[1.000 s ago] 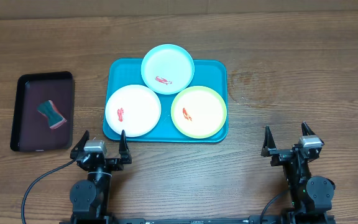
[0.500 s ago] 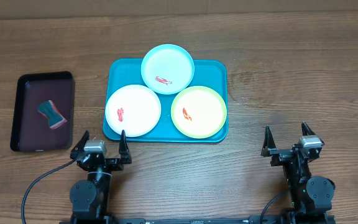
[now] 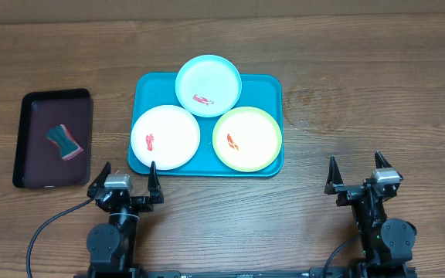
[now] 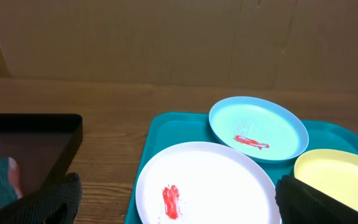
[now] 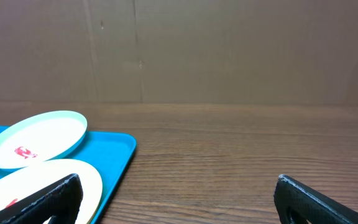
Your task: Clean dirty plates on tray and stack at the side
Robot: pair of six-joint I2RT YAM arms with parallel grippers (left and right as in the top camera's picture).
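Note:
The turquoise tray (image 3: 265, 86) lies at the table's middle and holds three plates, each with a small red smear. The light blue plate (image 3: 208, 81) overlaps the tray's far rim. The white plate (image 3: 165, 137) is at front left, the yellow-green rimmed plate (image 3: 247, 138) at front right. My left gripper (image 3: 127, 174) is open and empty just in front of the white plate (image 4: 207, 186). My right gripper (image 3: 354, 171) is open and empty above bare wood, right of the tray (image 5: 114, 152). The light blue plate also shows in both wrist views (image 4: 260, 127) (image 5: 39, 138).
A dark maroon-black tray (image 3: 33, 166) lies at the left with a teal and pink sponge (image 3: 64, 142) in it. Bare wooden table (image 3: 361, 100) lies to the right of the turquoise tray. A brown wall stands behind the table's far edge.

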